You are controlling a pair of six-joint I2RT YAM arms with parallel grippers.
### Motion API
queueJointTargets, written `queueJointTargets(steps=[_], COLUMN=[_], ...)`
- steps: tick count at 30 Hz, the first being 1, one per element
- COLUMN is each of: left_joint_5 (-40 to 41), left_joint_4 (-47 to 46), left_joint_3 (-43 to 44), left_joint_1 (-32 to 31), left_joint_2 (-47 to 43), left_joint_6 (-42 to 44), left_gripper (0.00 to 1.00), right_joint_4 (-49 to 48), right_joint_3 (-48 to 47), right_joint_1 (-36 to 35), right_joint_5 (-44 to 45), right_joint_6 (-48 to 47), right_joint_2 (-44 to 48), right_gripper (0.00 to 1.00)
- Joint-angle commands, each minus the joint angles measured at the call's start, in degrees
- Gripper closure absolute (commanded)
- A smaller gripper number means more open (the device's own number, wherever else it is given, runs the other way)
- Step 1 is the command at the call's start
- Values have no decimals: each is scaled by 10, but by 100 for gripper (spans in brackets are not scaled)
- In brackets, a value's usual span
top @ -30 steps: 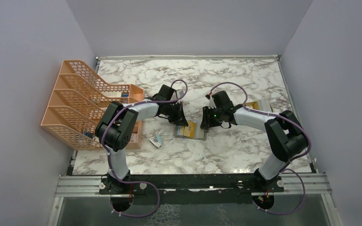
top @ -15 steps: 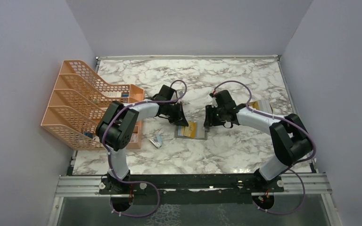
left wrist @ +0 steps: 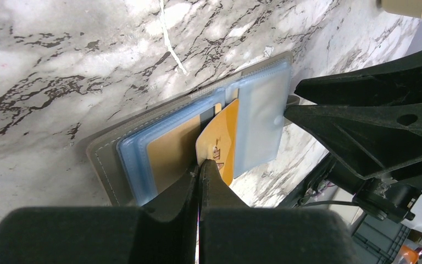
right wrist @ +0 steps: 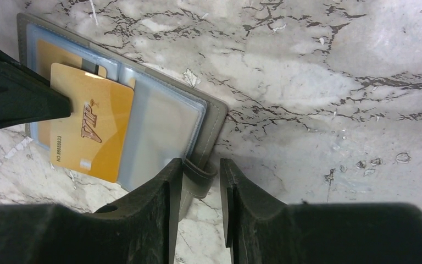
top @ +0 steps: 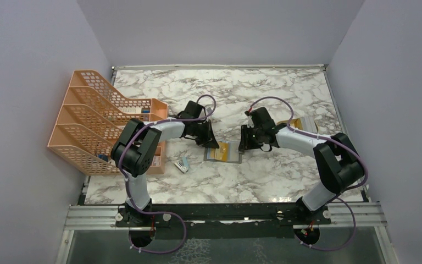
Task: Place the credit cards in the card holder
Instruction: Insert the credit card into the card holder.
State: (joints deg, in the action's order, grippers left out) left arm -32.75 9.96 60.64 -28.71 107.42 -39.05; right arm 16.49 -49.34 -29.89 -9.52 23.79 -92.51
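- A glossy gold plastic card (right wrist: 90, 129), printed "VIP" in slanted script with "NO.88888833" along one edge, lies partly over the middle of the open wallet, one corner sticking out past its edge.
- The left gripper (left wrist: 200, 164) has its black jaws pressed together on that card's near edge, pinching it.
- The folding card holder (right wrist: 165, 129), grey and stitched outside with clear light-blue plastic pockets inside, lies flat and open on the white, grey-veined marble-pattern tabletop (right wrist: 307, 82), between the two arms.
- A second tan-gold card (right wrist: 60, 52) sits inside a pocket on the half nearer the left gripper; the pocket on the other half looks pale and frosted.
- The right gripper (right wrist: 200, 165) straddles the wallet's small grey snap tab (right wrist: 198, 179), its jaws narrowly apart on either side; whether they squeeze the tab cannot be told.
- An orange plastic mesh file rack (top: 96, 118) stands at the table's left edge, well apart from the wallet.
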Motion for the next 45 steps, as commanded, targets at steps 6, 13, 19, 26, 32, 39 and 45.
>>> queueJointTargets(steps=[6, 13, 19, 26, 32, 39, 45], left_joint_5=[48, 36, 26, 23, 16, 22, 30], left_joint_4=[19, 13, 11, 5, 1, -19, -56], left_joint_3=[-11, 7, 15, 16, 14, -8, -23], left_joint_1=[0, -1, -4, -11, -17, -19, -19], left_joint_2=[5, 16, 26, 32, 31, 21, 15], left_joint_6=[3, -2, -5, -8, -8, -23, -48], left_gripper=[100, 100, 100, 100, 100, 100, 100], right_joint_4=[-16, -17, -17, -18, -18, -20, 3], right_joint_3=[6, 4, 3, 5, 4, 4, -2], right_joint_1=[2, 1, 1, 1, 1, 1, 1], right_joint_5=[-7, -8, -7, -7, -6, -12, -12], right_joint_6=[3, 3, 4, 6, 8, 16, 30], right_joint_2=[-15, -16, -18, -17, -16, -14, 6], right_gripper=[71, 71, 71, 71, 71, 71, 65])
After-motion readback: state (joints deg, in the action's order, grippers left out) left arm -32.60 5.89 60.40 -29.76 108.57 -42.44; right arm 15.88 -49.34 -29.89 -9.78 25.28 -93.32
